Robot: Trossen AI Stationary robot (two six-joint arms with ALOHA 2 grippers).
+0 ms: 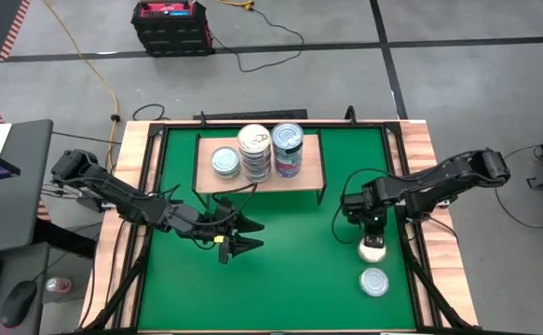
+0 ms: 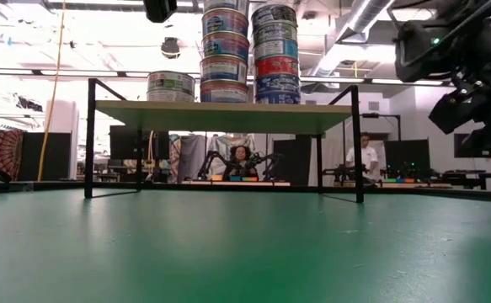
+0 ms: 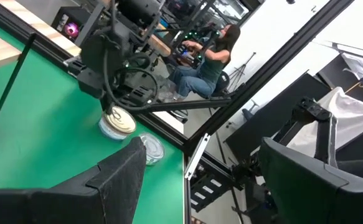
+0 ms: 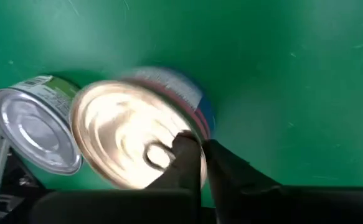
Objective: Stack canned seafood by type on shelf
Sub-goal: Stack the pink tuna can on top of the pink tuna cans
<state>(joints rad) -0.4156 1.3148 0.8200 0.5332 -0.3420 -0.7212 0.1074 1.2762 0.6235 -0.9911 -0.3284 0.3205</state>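
Your right gripper (image 1: 372, 244) was low over the green table (image 1: 290, 279) at its right side, fingers closed on the rim of a flat round tin with a gold lid and pull tab (image 4: 134, 142), and a second flat tin with a silver lid (image 1: 374, 281) lay just beside it on the near side. Your left gripper (image 1: 243, 235) hung with its fingers apart above the mat, left of centre and near of the small light-wood shelf on thin black legs (image 1: 308, 174). On that shelf you had two tall stacks of tins (image 1: 271, 149) side by side and one single silver-lidded tin (image 1: 224, 161) to their left.
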